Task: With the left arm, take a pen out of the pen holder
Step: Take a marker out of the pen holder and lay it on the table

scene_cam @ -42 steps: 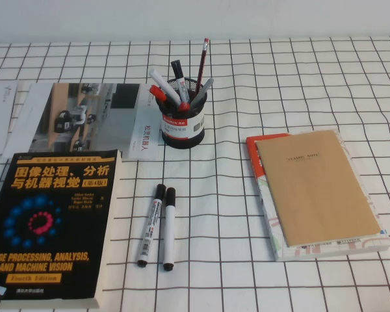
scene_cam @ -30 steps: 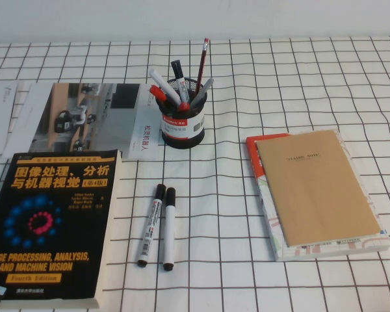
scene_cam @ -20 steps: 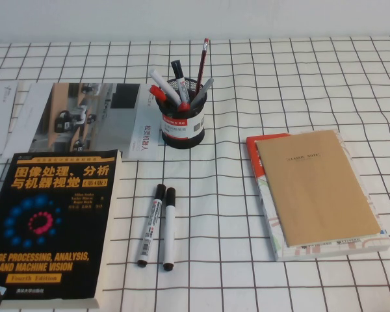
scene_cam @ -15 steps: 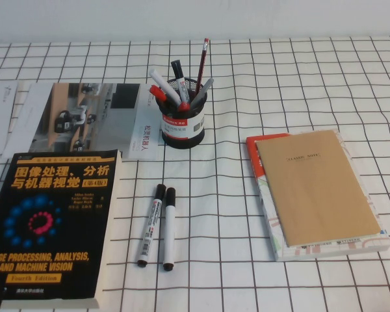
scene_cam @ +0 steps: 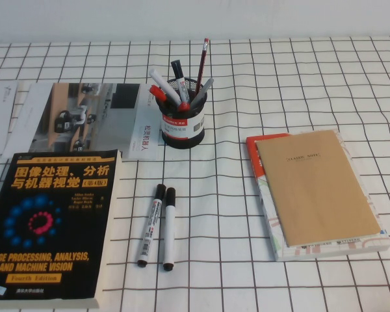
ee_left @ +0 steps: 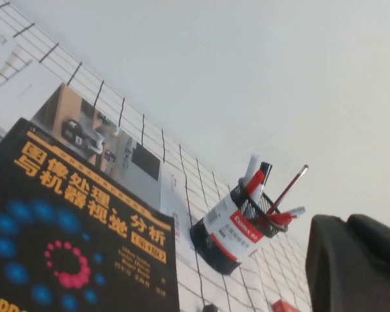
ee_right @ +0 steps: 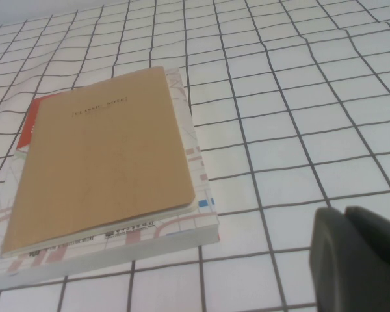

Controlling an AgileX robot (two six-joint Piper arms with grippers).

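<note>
Left hand point(ee_left: 348, 227), closed on nothing, has slipped out of the high view's lower-left corner and shows only lower right in its wrist view, so the reach hasn't started. Pen holder point(scene_cam: 182, 127) stands upper centre on the worktop point(scene_cam: 279, 84), pens point(scene_cam: 177, 78) inside. Black textbook point(scene_cam: 49, 224) lower left and two loose markers point(scene_cam: 157, 224) at centre flank the approach; right hand point(ee_right: 344, 218) parked by the notebook point(scene_cam: 315, 188), state cannot tell.

One mesh pen holder point(scene_cam: 182, 127) with several pens point(scene_cam: 179, 79), two loose markers point(scene_cam: 151, 225), one textbook point(scene_cam: 45, 227), one tan notebook point(scene_cam: 315, 188).
</note>
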